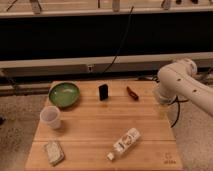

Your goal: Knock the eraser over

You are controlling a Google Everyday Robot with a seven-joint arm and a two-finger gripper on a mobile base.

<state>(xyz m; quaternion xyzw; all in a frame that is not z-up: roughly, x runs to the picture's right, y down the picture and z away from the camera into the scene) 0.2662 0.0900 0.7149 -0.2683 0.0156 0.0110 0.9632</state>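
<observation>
found the eraser [103,92] upright at the back of the table [95,135], between the bowl [64,94] and a reddish-brown oblong [132,93], touching neither. spotted the gripper [162,109] high by the table's right edge, under the arm [182,82], well apart from the eraser; could not tell its state. judged nothing done yet: the reach across and the toppling push both left.
</observation>
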